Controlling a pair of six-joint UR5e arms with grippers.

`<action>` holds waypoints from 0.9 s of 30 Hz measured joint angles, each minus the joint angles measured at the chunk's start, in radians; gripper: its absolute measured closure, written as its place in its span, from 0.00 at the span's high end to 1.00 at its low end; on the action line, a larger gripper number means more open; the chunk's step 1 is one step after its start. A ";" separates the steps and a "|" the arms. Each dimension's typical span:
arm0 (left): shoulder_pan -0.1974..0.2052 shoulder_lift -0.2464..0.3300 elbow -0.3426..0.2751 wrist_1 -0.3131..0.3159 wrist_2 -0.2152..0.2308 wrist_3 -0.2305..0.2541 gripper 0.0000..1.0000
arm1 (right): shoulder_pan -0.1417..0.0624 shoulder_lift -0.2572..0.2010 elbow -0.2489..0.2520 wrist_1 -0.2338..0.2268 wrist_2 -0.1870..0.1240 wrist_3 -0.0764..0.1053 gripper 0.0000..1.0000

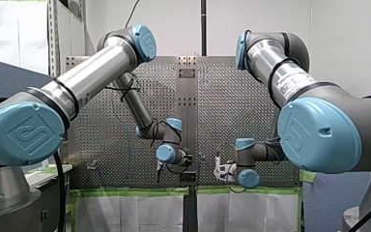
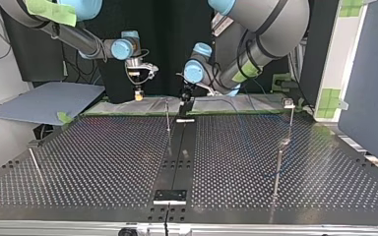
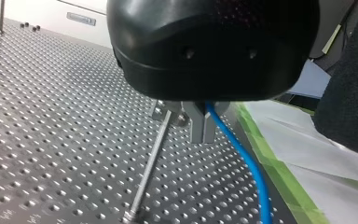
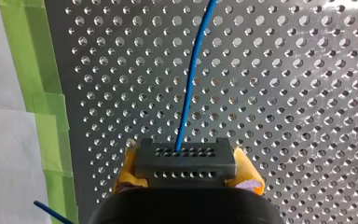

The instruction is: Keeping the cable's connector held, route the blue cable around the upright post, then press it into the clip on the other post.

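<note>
My right gripper (image 4: pixel 186 171) is shut on the dark connector (image 4: pixel 185 158), with its yellow pads (image 4: pixel 125 172) on both sides. The blue cable (image 4: pixel 190 79) leaves the connector and runs away over the perforated table. My left gripper (image 3: pixel 204 133) has its metal fingers shut on the blue cable (image 3: pixel 254 172), which trails off beside them. A thin upright post (image 3: pixel 149 163) stands just beside those fingers, with a metal fitting at its top. In the top view my left gripper (image 2: pixel 183 102) hangs beside that post (image 2: pixel 167 118), and my right gripper (image 2: pixel 139 93) is further left.
At the top view's right stand a post with a clip head (image 2: pixel 289 103) and a second post (image 2: pixel 278 167). Another post (image 2: pixel 35 164) stands at the left. A black centre strip (image 2: pixel 179 147) splits the table. Green tape (image 4: pixel 46 107) lines its edge.
</note>
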 joint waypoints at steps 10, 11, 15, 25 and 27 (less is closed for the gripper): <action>0.011 -0.018 0.040 0.008 0.010 -0.008 0.00 | -0.002 0.001 -0.036 0.050 0.000 -0.023 0.00; 0.013 -0.018 0.042 0.012 0.012 -0.010 0.00 | -0.002 0.001 -0.039 0.052 -0.001 -0.024 0.00; 0.024 -0.018 0.045 0.021 0.019 -0.016 0.00 | -0.003 0.001 -0.049 0.057 -0.002 -0.028 0.00; 0.047 -0.019 0.079 0.018 0.056 -0.038 0.00 | -0.017 0.001 -0.085 0.070 -0.005 -0.032 0.00; 0.048 -0.019 0.091 0.009 0.061 -0.052 0.00 | -0.024 0.002 -0.092 0.072 -0.006 -0.032 0.00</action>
